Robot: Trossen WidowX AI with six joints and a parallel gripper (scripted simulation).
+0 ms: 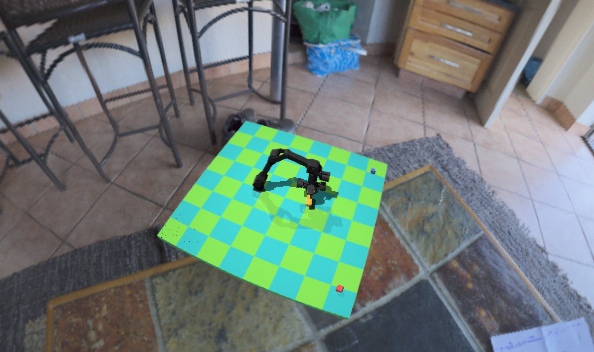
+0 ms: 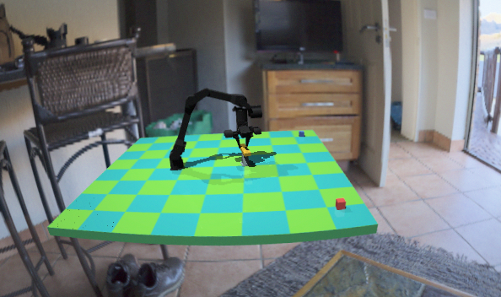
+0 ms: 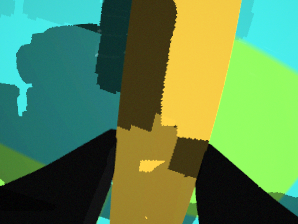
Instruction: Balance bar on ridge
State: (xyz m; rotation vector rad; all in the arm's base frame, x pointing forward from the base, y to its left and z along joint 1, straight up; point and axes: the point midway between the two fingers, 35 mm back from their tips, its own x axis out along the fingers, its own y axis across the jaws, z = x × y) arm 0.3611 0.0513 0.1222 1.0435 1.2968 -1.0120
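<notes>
The yellow bar (image 1: 309, 201) (image 2: 245, 151) (image 3: 200, 65) is held between the two black fingers of my gripper (image 1: 310, 195) (image 2: 244, 145) (image 3: 158, 145), which is shut on it. In the wrist view the bar runs from the top edge to the bottom edge, with a finger against each side and dark shadow across part of it. In the exterior view a small pale grey ridge (image 2: 244, 162) stands on the table right below the bar. The bar is above the table. Whether it touches the ridge or is quite level is too small to tell.
The checkered green and turquoise table (image 1: 255, 225) (image 2: 219, 221) carries a red cube (image 1: 339, 288) (image 2: 341, 204) near one corner and a small blue cube (image 1: 373, 171) (image 2: 301, 133) near another. The black arm (image 1: 285, 154) (image 2: 207, 94) arches over from its base, and its shadow lies around the ridge.
</notes>
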